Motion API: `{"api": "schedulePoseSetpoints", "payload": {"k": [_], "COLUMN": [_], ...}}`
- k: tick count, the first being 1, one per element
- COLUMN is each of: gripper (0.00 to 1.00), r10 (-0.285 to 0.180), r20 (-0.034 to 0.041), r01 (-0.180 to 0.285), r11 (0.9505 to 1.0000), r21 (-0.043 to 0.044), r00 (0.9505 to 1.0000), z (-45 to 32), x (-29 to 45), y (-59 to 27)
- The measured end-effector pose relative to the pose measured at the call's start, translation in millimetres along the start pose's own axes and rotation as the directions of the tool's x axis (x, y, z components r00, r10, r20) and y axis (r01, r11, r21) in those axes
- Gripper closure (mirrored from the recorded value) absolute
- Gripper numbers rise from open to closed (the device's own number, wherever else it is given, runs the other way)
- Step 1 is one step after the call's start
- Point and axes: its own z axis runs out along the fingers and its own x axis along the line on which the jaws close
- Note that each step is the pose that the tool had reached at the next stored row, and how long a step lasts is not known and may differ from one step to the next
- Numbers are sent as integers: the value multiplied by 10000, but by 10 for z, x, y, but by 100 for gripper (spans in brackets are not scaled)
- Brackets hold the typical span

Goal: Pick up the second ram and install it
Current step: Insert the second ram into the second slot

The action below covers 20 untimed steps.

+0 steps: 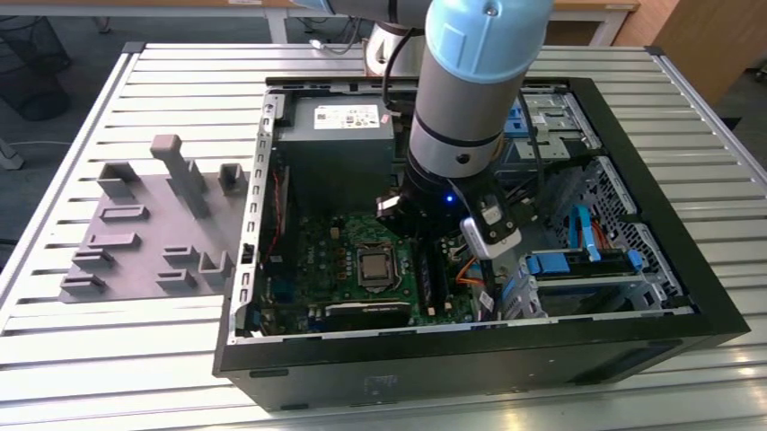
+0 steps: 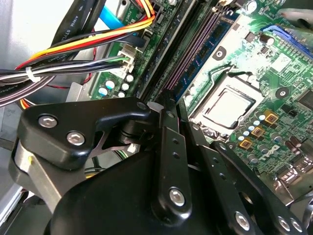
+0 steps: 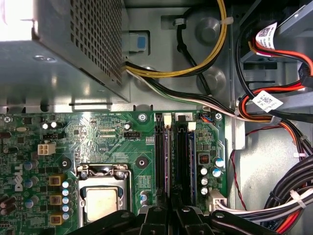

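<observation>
My gripper (image 1: 434,256) is down inside the open computer case, over the memory slots of the green motherboard (image 1: 318,260). In the second wrist view its black fingers (image 2: 164,142) come together at the near end of the second ram (image 2: 208,58), a thin dark blue-green board standing on edge in a long black slot. In the first wrist view the same second ram (image 3: 167,152) runs straight in between the gripper (image 3: 170,209) fingers. The gripper (image 2: 172,104) looks shut on the stick's end. The part of the stick under the fingers is hidden.
The silver processor socket (image 3: 100,198) lies just beside the slots. Bundled cables (image 2: 73,54) cross on the slots' other side, near the blue drive cage (image 1: 587,260). The power supply (image 1: 336,153) fills the case's far left corner. A grey plastic fixture (image 1: 144,233) stands outside, at the exterior view's left.
</observation>
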Motion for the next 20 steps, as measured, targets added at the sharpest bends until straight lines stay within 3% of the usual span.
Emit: {"api": "schedulePoseSetpoints", "payload": {"k": [20], "gripper": [86], "r10": [-1], "r20": [1], "r01": [1], "r11": [10000], "r21": [-15], "r00": [10000], "z": [2], "x": [-2], "y": [1]}}
